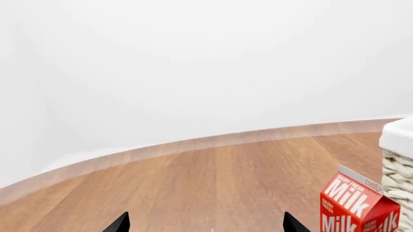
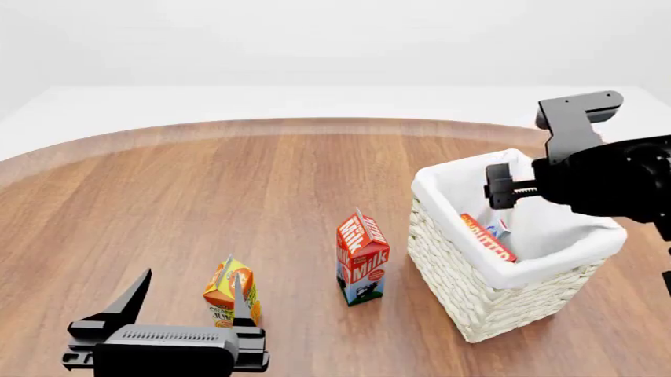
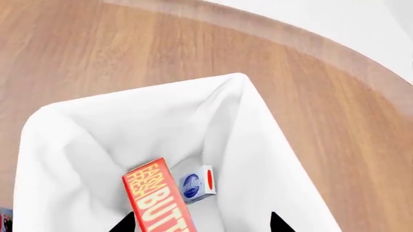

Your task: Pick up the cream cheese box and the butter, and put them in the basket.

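Observation:
The basket (image 2: 477, 302) stands on the right of the wooden table, whitish wicker with a white liner (image 3: 96, 140). Inside it lies the butter (image 3: 156, 200), a red-orange carton also seen in the head view (image 2: 489, 238). The small white cream cheese box (image 3: 197, 183) rests beside it on the basket floor. My right gripper (image 3: 201, 224) hovers above the basket opening, open, with nothing between its fingers. Near the table's front left, my left gripper (image 2: 188, 302) is open and empty too, its fingertips (image 1: 119, 223) over bare wood.
A red milk carton (image 2: 362, 259) stands just left of the basket, also seen in the left wrist view (image 1: 358, 205). An orange juice carton (image 2: 231, 292) stands right by the left gripper. The round table's edge (image 2: 262, 124) curves across the back.

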